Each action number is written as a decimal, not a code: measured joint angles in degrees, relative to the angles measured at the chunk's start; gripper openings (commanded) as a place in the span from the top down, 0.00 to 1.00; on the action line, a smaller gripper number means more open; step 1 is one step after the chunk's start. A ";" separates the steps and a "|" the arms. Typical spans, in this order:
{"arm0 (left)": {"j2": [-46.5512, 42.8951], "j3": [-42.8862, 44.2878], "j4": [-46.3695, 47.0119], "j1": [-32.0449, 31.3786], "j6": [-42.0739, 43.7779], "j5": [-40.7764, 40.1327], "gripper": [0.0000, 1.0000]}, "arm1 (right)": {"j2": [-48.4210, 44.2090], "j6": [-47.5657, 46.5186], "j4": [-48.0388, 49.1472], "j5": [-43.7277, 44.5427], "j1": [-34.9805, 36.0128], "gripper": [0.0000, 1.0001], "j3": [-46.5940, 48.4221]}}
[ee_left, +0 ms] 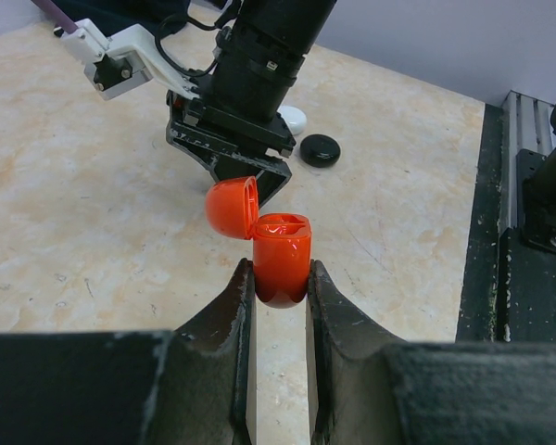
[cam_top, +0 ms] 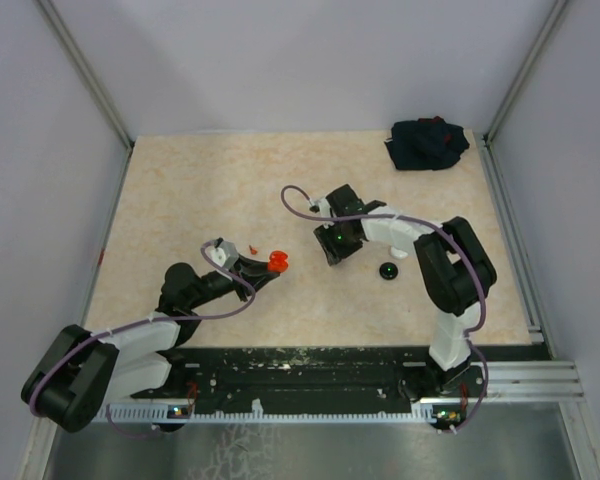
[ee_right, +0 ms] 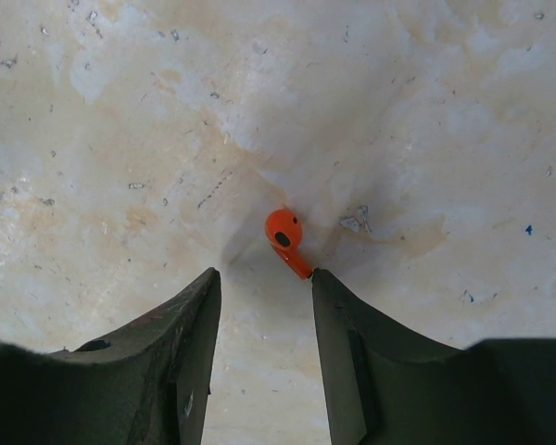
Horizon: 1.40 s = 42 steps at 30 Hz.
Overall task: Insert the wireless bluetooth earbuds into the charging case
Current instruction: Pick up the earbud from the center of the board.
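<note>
Red stemmed plastic earbud (ee_right: 284, 236) lies on the beige table (ee_right: 120, 139), at twelve o'clock from the right gripper (ee_right: 264, 278), whose jaws stand apart. Left gripper (ee_left: 280, 278) clamps the lid-open red plastic charging case (ee_left: 283, 250); nothing appears inserted yet.

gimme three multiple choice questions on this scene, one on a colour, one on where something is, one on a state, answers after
1. What colour is the charging case in the left claw?
A) white B) red C) black

2. Where is the red earbud?
A) on the table, just ahead of the right claw
B) inside the case
C) pinched in the left claw

3. The case's lid is:
A) shut
B) lying detached on the table
C) flipped open, attached to the case

Answers:
1 B: the left wrist view shows a red case gripped between the fingers.
2 A: the right wrist view shows it lying on the table, the claw open behind it.
3 C: the lid is tipped back beside the case's open mouth.
</note>
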 measured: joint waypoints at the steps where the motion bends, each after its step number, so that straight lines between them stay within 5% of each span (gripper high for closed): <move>1: 0.00 0.00 -0.02 0.00 0.00 0.02 1.00 | 0.00 0.61 0.07 0.50 0.11 0.56 0.00; 12: 0.00 0.00 -0.02 0.00 -0.17 0.11 1.00 | 1.25 5.55 -0.26 5.97 2.23 0.67 1.81; 42: 0.00 0.00 -0.20 0.00 -0.17 0.13 1.00 | 4.72 14.10 -0.46 9.31 2.95 0.77 6.56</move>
